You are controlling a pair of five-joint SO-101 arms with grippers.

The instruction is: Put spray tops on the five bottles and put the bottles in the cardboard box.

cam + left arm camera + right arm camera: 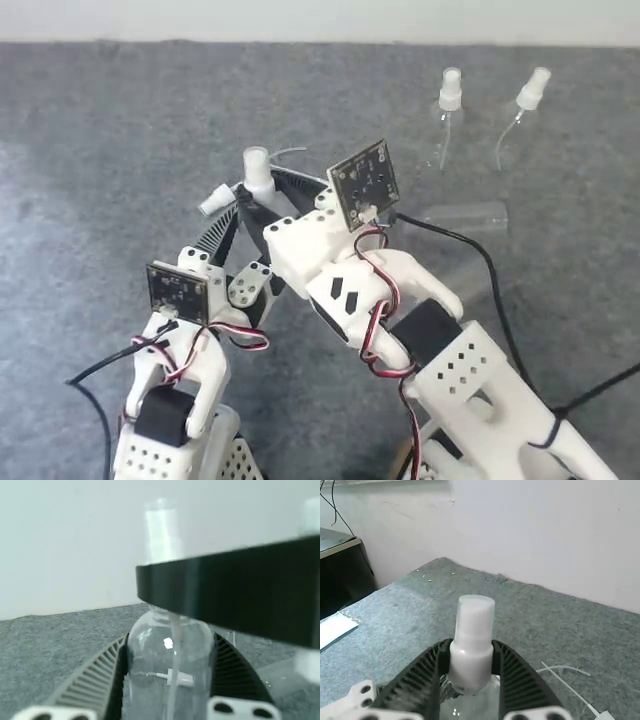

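A clear bottle [167, 655] stands upright with my left gripper [170, 660] shut on its body; a thin dip tube shows inside it. On the bottle's neck sits a white spray top [471, 640], and my right gripper [472, 655] is shut on its collar. In the high view both grippers meet at the table's middle, the spray top [257, 170] sticking up between the right gripper's [262, 192] black fingers. One of those fingers [235, 600] crosses just above the bottle's shoulder in the left wrist view.
Two clear bottles with spray tops [449, 110] [527, 105] stand at the back right. Another clear bottle [465, 214] lies on its side in front of them. A loose spray top's thin tube [565, 671] lies on the grey mat beside the grippers.
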